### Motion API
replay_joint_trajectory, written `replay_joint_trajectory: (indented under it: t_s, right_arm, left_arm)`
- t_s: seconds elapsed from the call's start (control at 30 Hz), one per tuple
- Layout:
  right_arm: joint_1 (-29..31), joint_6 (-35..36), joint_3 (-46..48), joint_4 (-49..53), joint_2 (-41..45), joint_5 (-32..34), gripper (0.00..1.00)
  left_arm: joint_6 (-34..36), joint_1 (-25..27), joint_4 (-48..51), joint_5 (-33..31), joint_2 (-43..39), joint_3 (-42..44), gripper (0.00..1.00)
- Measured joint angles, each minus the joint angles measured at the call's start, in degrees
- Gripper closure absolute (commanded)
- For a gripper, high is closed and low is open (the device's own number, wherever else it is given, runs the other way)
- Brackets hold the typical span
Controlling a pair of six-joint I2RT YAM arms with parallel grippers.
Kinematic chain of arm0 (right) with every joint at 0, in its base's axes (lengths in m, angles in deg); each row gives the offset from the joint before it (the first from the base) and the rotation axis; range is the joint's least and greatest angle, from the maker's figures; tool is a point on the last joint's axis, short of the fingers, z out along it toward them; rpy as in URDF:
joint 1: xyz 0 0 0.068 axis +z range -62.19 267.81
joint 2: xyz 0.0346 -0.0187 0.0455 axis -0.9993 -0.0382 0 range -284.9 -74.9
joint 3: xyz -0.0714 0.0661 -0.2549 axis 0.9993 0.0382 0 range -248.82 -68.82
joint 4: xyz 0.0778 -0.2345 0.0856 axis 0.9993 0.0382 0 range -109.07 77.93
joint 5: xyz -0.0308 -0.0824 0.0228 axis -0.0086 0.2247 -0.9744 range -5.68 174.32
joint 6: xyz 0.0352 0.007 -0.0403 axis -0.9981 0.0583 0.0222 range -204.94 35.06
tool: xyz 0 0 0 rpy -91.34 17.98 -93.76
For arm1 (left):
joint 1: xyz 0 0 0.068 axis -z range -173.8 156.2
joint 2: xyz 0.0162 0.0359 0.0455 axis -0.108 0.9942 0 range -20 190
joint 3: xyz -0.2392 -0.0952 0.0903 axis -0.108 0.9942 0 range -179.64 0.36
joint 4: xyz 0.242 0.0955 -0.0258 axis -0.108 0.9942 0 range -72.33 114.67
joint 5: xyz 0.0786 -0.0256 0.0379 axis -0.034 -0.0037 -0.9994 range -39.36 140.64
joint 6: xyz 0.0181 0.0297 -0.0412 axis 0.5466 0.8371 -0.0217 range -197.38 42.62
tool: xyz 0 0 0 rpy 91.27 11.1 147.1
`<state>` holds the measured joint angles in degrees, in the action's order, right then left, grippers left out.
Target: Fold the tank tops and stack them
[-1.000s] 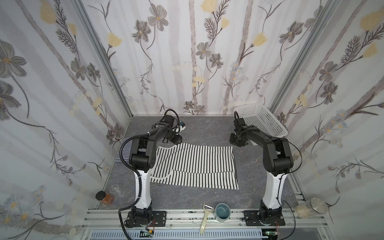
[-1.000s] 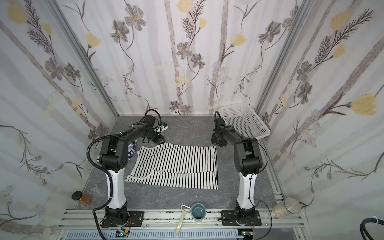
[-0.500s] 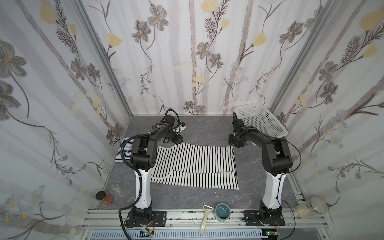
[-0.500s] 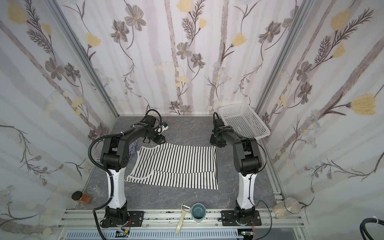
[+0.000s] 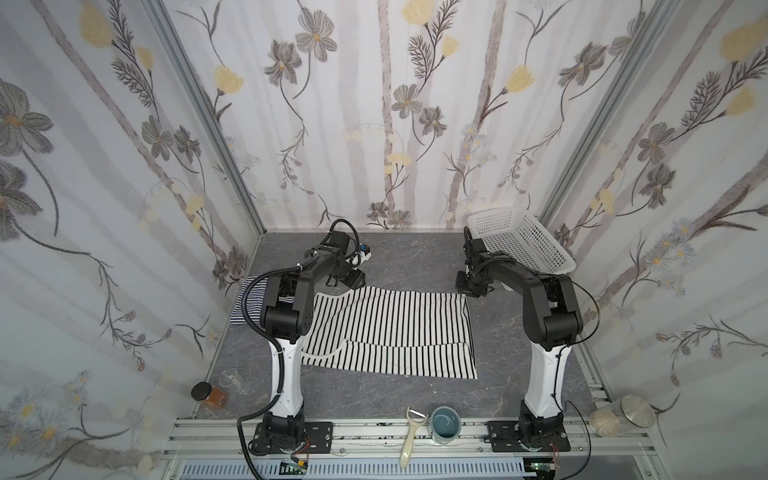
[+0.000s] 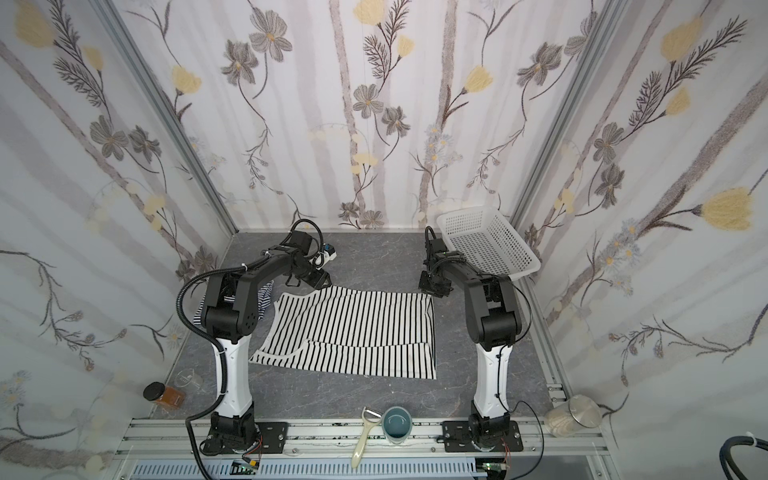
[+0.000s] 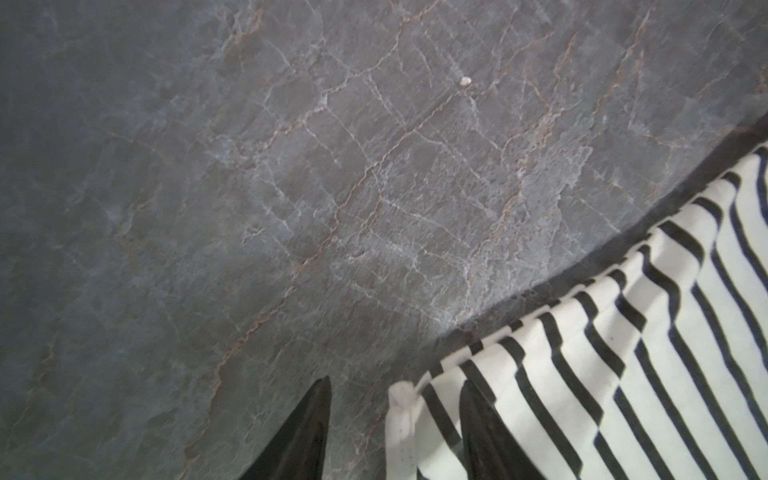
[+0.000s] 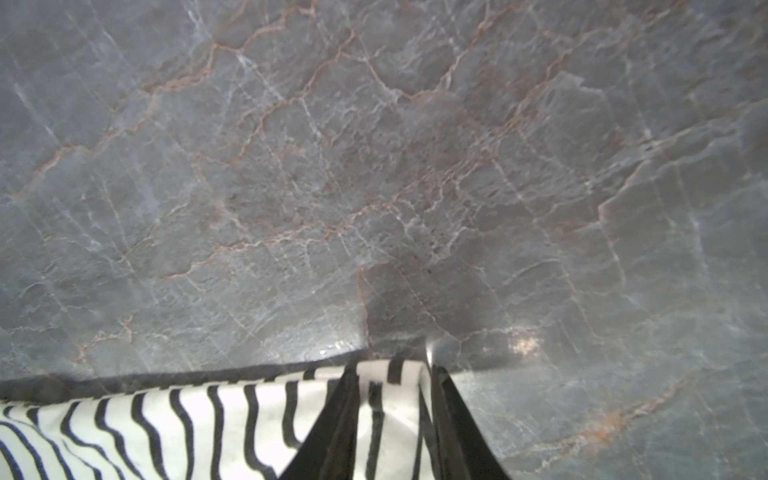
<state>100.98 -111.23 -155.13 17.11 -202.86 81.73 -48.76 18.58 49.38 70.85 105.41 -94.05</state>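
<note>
1. Centrally, the black-striped tank top (image 5: pixel 390 328) lies spread flat on the grey marbled table (image 5: pixel 415 253) between the two arms. In both top views one layer ends short of its near edge.
2. The left arm's elbow covers that top's left edge. It also covers much of the navy-striped tank top (image 5: pixel 239 311), which lies by the left wall; its outline cannot be judged. Neither wrist view shows this garment.
3. The left gripper (image 5: pixel 353 280) sits at the far left corner of the black-striped top, and from above its tips cannot be made out. The left wrist view settles it: the two dark fingers (image 7: pixel 303 432) stand well apart. One is over bare table and one over the cloth, with the white strap end (image 7: pixel 401 409) between them, unpinched. The frame edge cuts off both fingers.
4. The right gripper (image 5: pixel 471 289) sits at the far right corner of the same top. In the right wrist view its fingers (image 8: pixel 340 424) stand narrowly apart with the cloth corner between them. Whether they clamp it cannot be told. A shadow shows under the cloth's edge there.
5. The white perforated basket (image 5: pixel 528 245) leans tilted in the far right corner; only the top views show it.
6. A peeler (image 5: pixel 411 436) and a teal cup (image 5: pixel 444 424) rest on the front rail.
</note>
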Motion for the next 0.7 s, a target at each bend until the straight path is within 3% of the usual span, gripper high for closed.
replay_joint_trajectory:
  t_s: [0.4,0.7]
  right_arm:
    - [0.00,0.00,-1.05,0.02,-1.11,-1.79,0.98]
    - [0.37,-0.20,0.76,-0.44,4.22,-1.99,1.00]
  left_arm:
    - [0.13,0.00,-0.76,0.37,-0.07,1.70,0.48]
    - [0.28,-0.11,-1.51,0.15,-0.11,1.86,0.52]
